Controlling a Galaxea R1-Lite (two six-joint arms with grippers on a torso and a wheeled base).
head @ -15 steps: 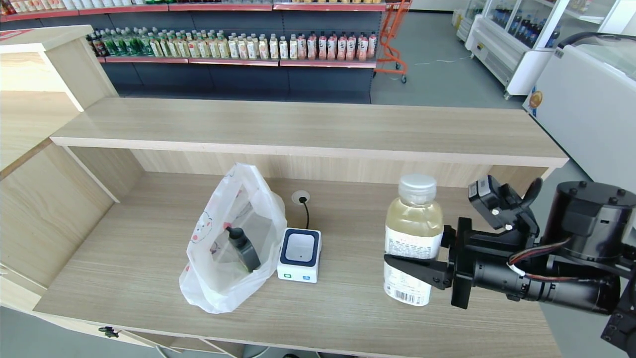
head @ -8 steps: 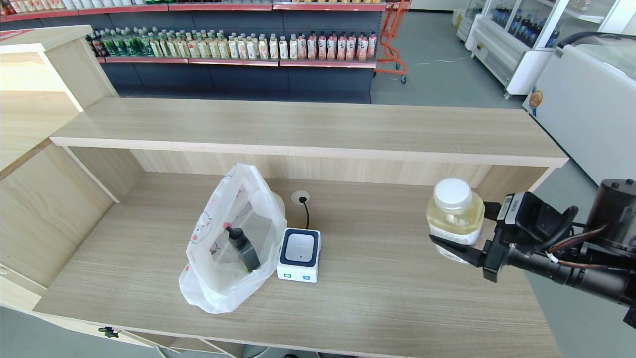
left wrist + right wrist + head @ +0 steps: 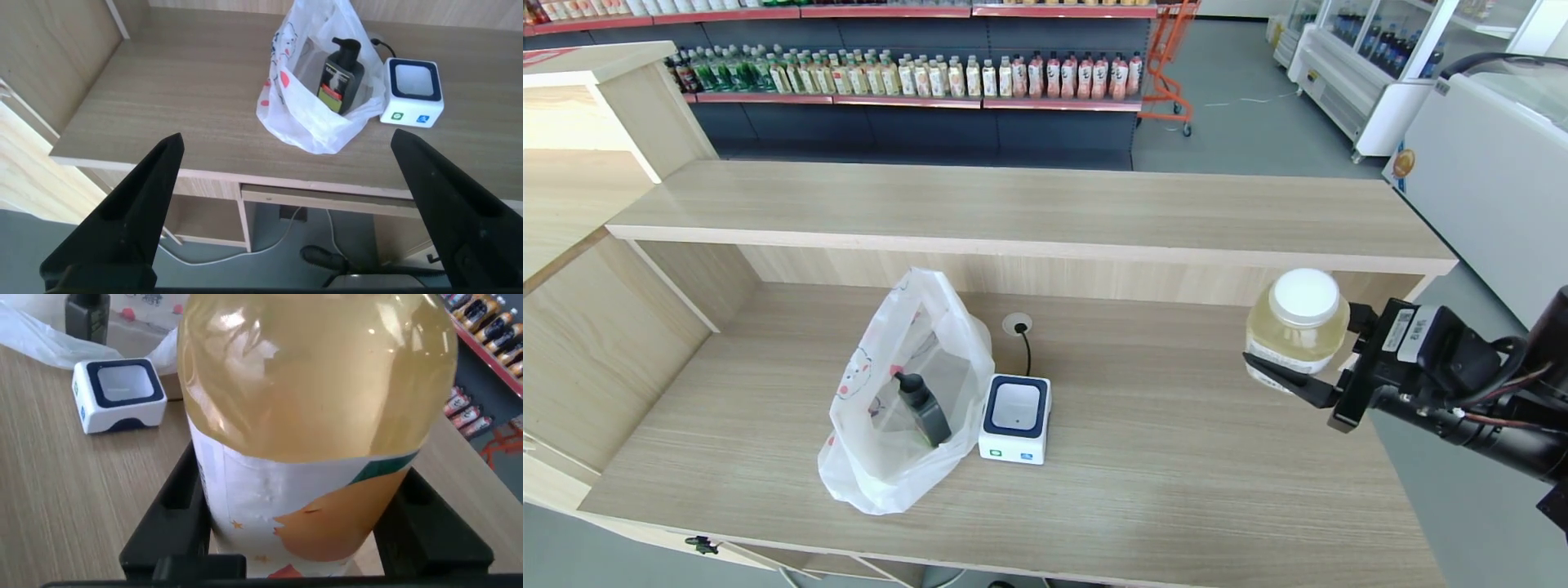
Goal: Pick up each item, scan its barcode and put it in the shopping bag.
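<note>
The right gripper (image 3: pixel 1294 359) has its jaws clenched on the labelled lower half of a drink bottle (image 3: pixel 1294 327), one black finger on each side of the white label. The bottle is clear plastic, filled with pale yellow liquid and closed with a white cap (image 3: pixel 1304 296). It is held off the surface over the right end of the worktop (image 3: pixel 1176 490), cap uppermost, near the right end of the raised ledge (image 3: pixel 1013 204) and well apart from the barcode scanner (image 3: pixel 1015 416). The scanner, a small white cube with a dark blue rim around its window, sits mid-worktop, and its black cable (image 3: pixel 1027 351) runs back to a round hole in the surface. Just beside it, on its left, stands the white plastic shopping bag (image 3: pixel 890 474), mouth open, with a dark pump bottle (image 3: pixel 923 408) leaning inside. The left gripper (image 3: pixel 286 220) hangs out past the front edge of the worktop, its jaws released and spread wide, holding nothing. Store shelves (image 3: pixel 915 77) lined with drink bottles run behind the ledge, and a white chest freezer (image 3: pixel 1486 155) stands to the right.
</note>
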